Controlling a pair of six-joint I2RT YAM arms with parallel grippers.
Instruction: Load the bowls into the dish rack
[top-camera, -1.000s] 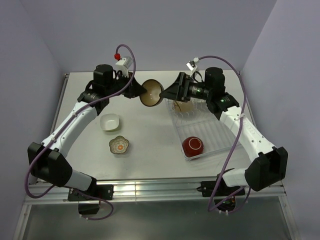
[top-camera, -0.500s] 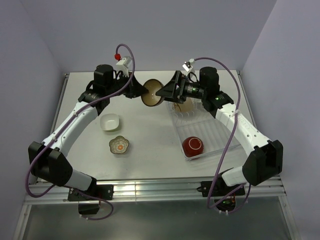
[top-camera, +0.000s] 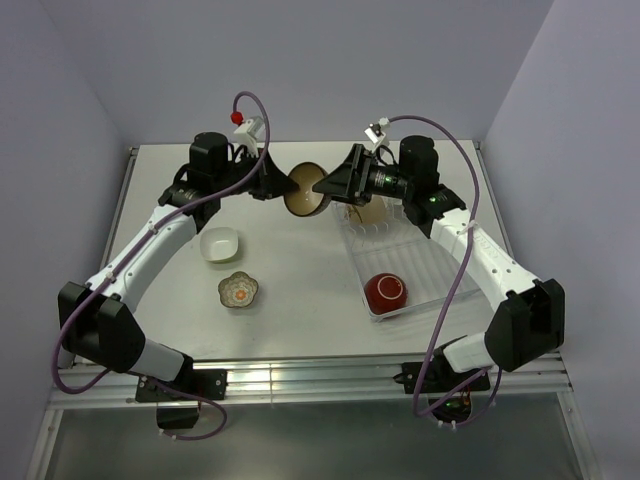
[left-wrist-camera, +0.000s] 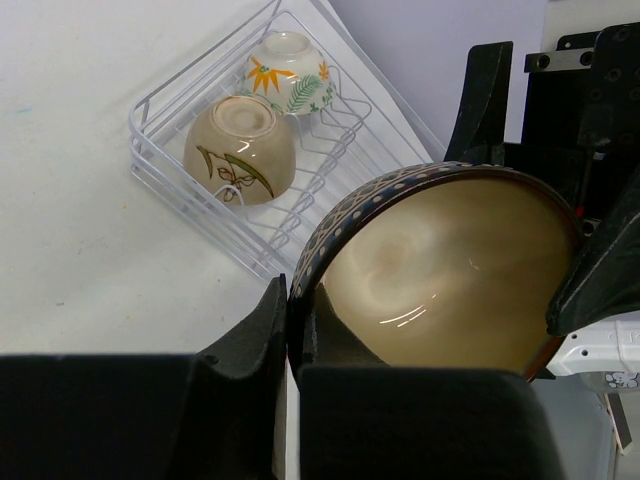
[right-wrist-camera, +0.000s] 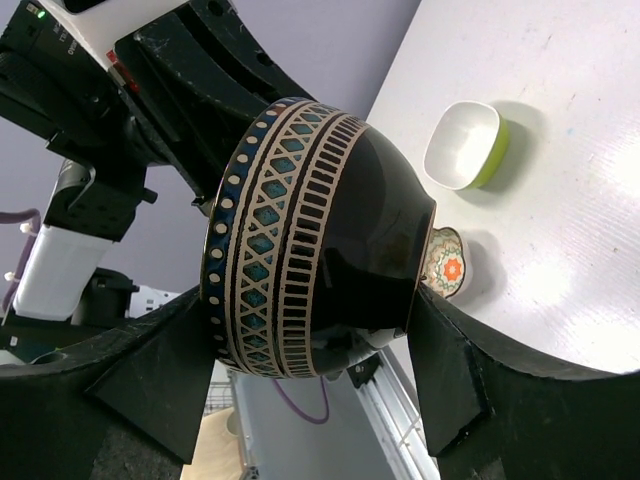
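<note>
Showing the dark brown bowl (top-camera: 305, 196) held above the surface (top-camera: 300, 285): left gripper (top-camera: 283, 187) jaws clamped on its rim; right gripper (top-camera: 326, 185) jaws straddle it, though whether they grip it cannot be told.

Six bowls, white wire rack (top-camera: 430, 272)
Tilted mid-air: dark brown bowl (top-camera: 305, 190). Overturned in rack: red bowl (top-camera: 385, 291), cream flowered bowl (left-wrist-camera: 285, 60), beige bowl (left-wrist-camera: 240, 145). Upright outside: white squarish bowl (top-camera: 219, 243), flower-shaped bowl (top-camera: 239, 290).

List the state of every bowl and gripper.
Dark bowl, airborne, rim pinched by left gripper.
Right gripper, straddling it; grip unclear.
Red bowl, inverted in rack.
Flowered bowl, inverted in rack.
Leaf bowl, inverted in rack.
Green bowl, upright on table.
Patterned bowl, upright on table.
</note>
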